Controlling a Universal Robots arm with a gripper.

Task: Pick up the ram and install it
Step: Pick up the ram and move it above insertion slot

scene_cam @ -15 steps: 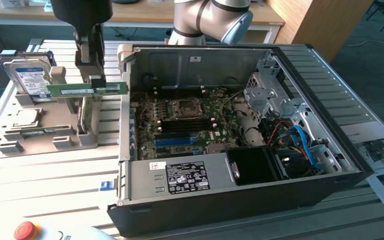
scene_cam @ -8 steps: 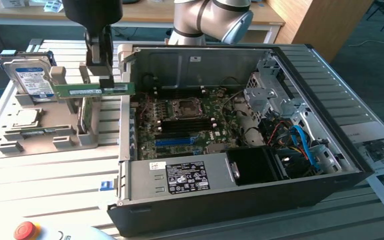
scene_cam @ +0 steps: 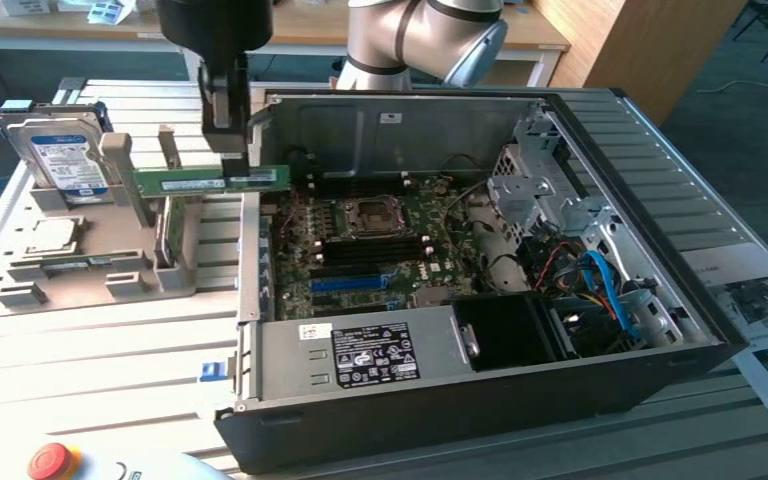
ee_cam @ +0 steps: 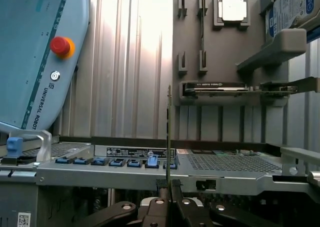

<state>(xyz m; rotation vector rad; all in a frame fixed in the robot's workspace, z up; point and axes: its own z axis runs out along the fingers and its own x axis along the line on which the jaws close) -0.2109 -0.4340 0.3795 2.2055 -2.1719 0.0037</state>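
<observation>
Gripper (ee_cam: 169,187) jaws are clamped on the ram (ee_cam: 169,132), which hangs in the air over the side wall of the open computer case (scene_cam: 491,400).
By its look the stick should be light, stiff and thin but fragile, so it is best pinched on its flat faces near mid-length, clear of the contact edge. It is a long, narrow green board with a small pale label, held level. Beyond it lie the grey parts rack (scene_cam: 91,270) and the hard drive (scene_cam: 71,160).
</observation>
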